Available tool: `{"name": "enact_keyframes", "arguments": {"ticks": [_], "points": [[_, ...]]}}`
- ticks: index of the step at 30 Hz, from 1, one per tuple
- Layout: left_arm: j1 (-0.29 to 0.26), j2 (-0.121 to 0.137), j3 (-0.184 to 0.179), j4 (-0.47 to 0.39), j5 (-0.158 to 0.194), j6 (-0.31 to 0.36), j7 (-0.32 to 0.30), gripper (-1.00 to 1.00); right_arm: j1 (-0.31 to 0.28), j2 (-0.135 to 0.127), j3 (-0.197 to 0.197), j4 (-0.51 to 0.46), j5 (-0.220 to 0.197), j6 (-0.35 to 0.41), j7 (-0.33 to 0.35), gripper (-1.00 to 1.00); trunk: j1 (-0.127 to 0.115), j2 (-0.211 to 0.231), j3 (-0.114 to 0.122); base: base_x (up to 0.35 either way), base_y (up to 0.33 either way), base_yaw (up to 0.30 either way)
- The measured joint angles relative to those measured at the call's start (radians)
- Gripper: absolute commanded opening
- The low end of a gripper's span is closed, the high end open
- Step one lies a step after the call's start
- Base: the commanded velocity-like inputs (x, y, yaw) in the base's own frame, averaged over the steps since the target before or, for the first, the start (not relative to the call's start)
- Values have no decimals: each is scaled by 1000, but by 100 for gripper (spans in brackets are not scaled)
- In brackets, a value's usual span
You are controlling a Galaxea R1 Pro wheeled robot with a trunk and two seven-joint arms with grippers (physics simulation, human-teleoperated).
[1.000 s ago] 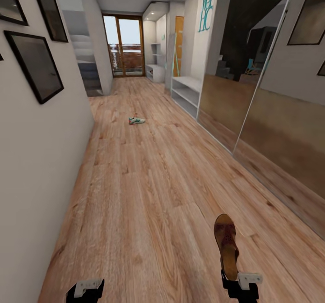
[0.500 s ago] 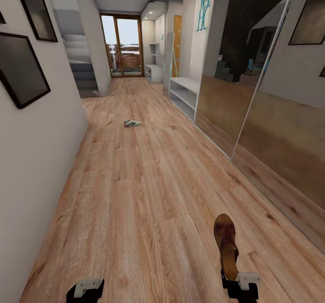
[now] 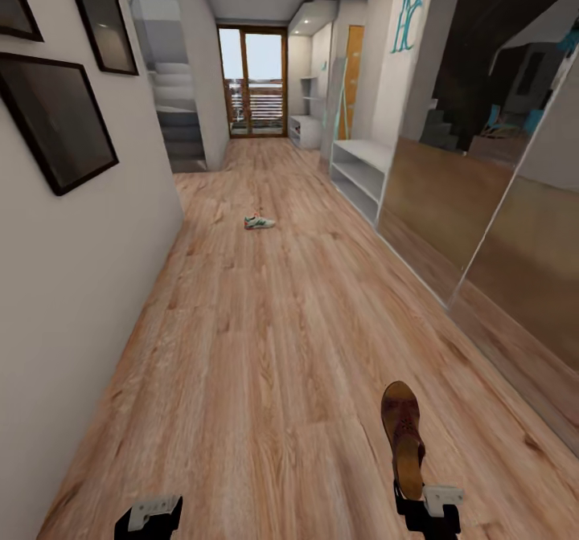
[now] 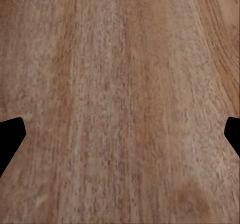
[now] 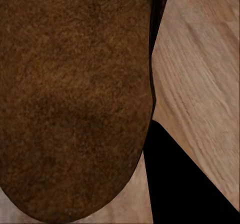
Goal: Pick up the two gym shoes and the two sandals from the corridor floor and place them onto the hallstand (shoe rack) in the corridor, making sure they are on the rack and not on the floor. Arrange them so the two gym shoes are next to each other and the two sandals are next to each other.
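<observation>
Sandal point(image 3: 402, 431) in right gripper point(image 3: 426, 516); turquoise wall lettering point(image 3: 408, 6) illegible.

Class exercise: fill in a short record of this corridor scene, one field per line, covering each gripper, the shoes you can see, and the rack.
right gripper: shut on sandal, held above the floor
left gripper: open, nothing between its fingers, over floor
gym shoe: lying on the floor, far ahead
white two-tier unit: against the right wall, tiers look bare
second sandal, second gym shoe: not seen
</observation>
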Motion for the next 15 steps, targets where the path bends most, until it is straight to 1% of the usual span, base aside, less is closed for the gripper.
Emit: {"name": "enact_keyframes", "arguments": {"ticks": [9,13,15], "points": [[0,0,1,0,0,0,0,100,0,0,0,0,1,1,0,-100,0,0,0,330,-79,278],[0,-1,1,0,-1,0,0,100,0,0,0,1,0,2,0,-100,0,0,0,333,-34,274],[0,-1,1,1,-1,0,0,100,0,-1,0,1,1,2,0,-100,0,0,0,336,-7,127]]}}
